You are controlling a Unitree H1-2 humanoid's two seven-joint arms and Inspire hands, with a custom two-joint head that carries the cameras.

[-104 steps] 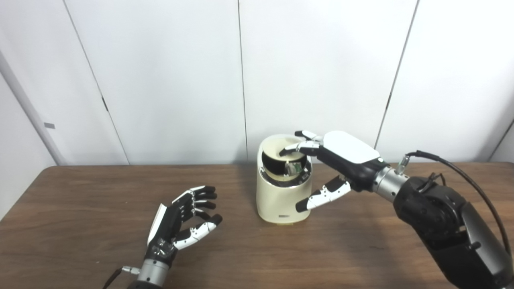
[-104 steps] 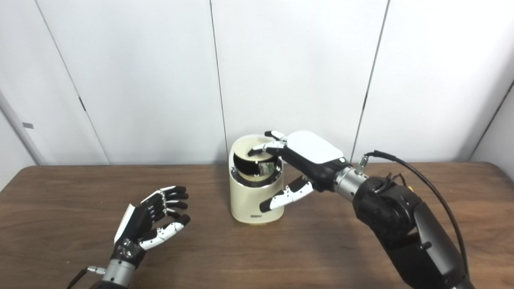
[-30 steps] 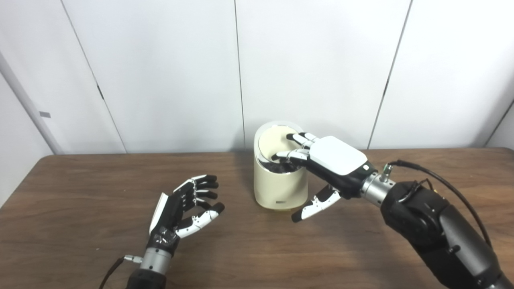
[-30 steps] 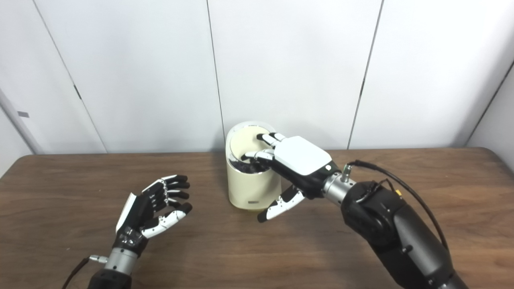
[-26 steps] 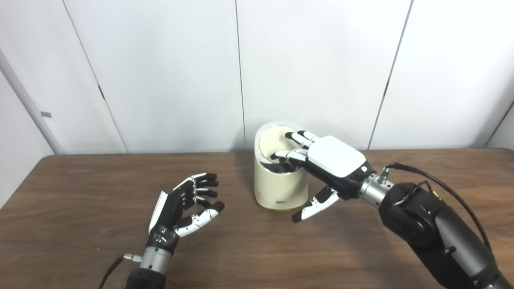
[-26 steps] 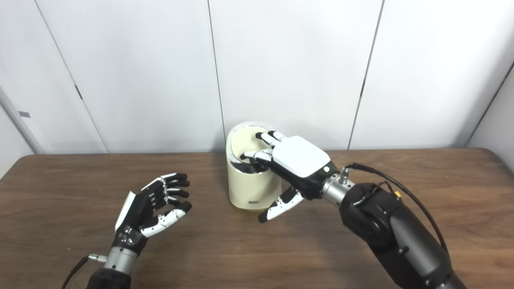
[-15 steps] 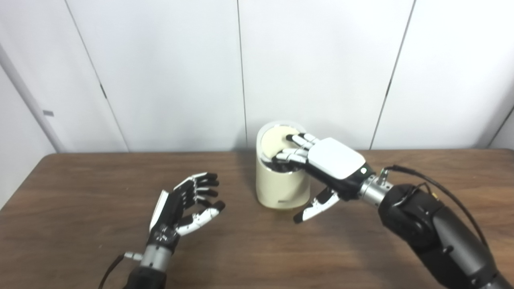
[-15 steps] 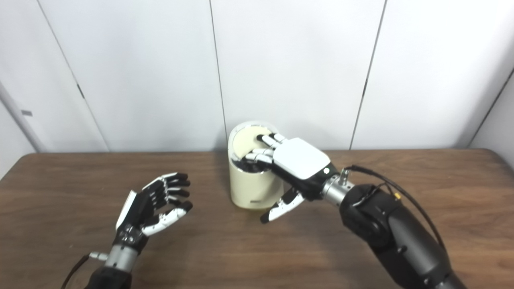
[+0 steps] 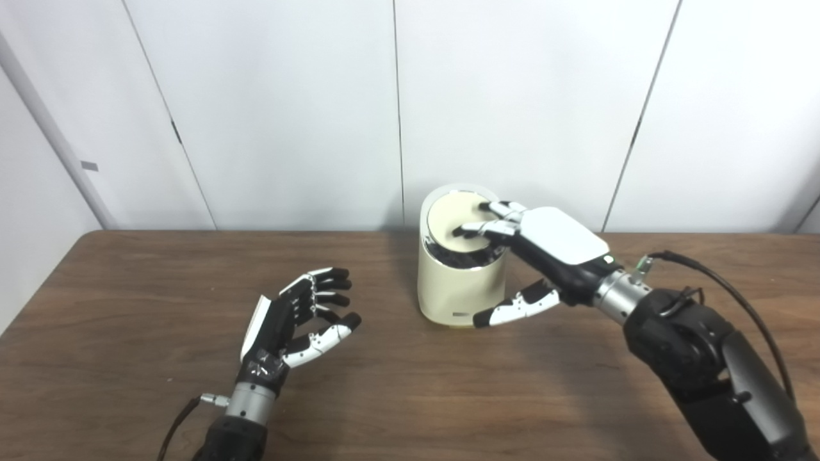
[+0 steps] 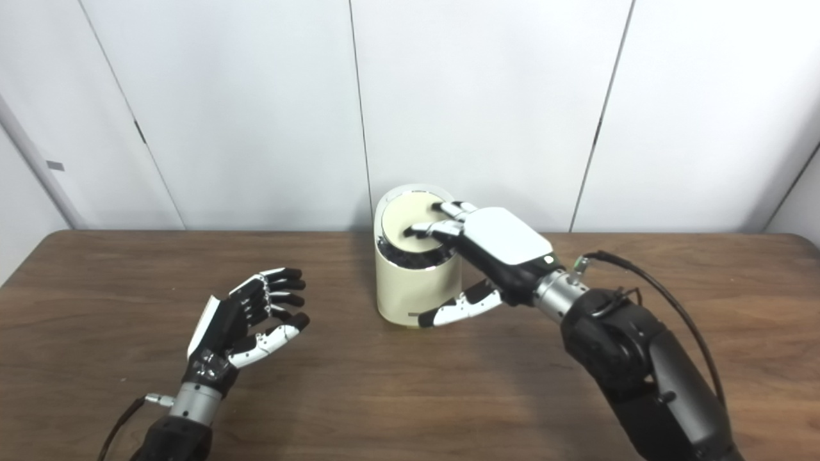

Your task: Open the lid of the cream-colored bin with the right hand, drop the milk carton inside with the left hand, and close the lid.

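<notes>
Cream bin [image 9: 456,291] standing upright on the brown table [image 9: 128,358], near the back edge, close to the white wall [image 9: 288,96]. Round lid [image 9: 453,221] nearly flat on top of the bin, with a thin dark gap showing under its front edge. Milk carton nowhere to be seen on the table; cannot tell from these pictures if inside the bin.

Right hand [image 9: 544,250] reaching in over the bin from the right side. Fingers [image 9: 477,228] stretched out and hovering just above the lid, not curled around anything. Thumb [image 9: 512,309] sticking out low, well in front of the bin's side near the bottom, not touching. Hand spread wide and holding nothing. Black cable [image 9: 705,269] looping up behind the right arm.

Left hand [image 10: 246,326] floating above the table, well apart from the bin, on the left. Palm turned toward the bin, fingers a little bent and spread, thumb pointing out. Nothing held in it.
</notes>
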